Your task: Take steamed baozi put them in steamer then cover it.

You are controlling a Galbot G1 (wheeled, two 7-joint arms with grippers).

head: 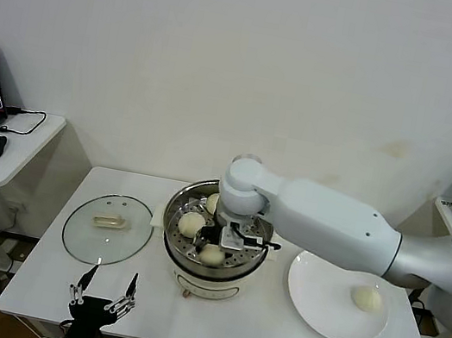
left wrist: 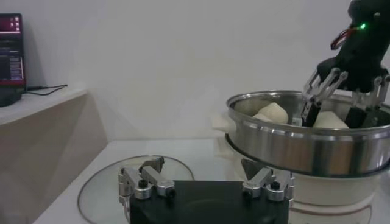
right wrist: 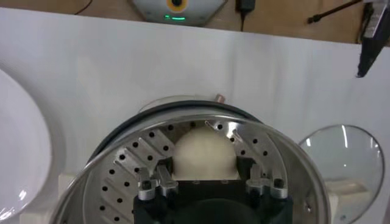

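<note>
Three baozi [head: 192, 223] sit on the perforated tray inside the steamer [head: 175, 234], which stands mid-table on its white base; a fourth baozi [head: 368, 298] lies alone on the white plate [head: 312, 302] to the robot's right. The right gripper [head: 235, 234] is down inside the pot – its wrist view shows its fingers [right wrist: 164, 183] spread either side of a bun [right wrist: 204, 154], apparently pinching it. The cover [head: 108, 228] lies flat on the table [head: 268, 325] left of the steamer, handle up. The left gripper [head: 103, 297] hovers near the table's front edge, just before the cover – fingers parted, holding nothing
</note>
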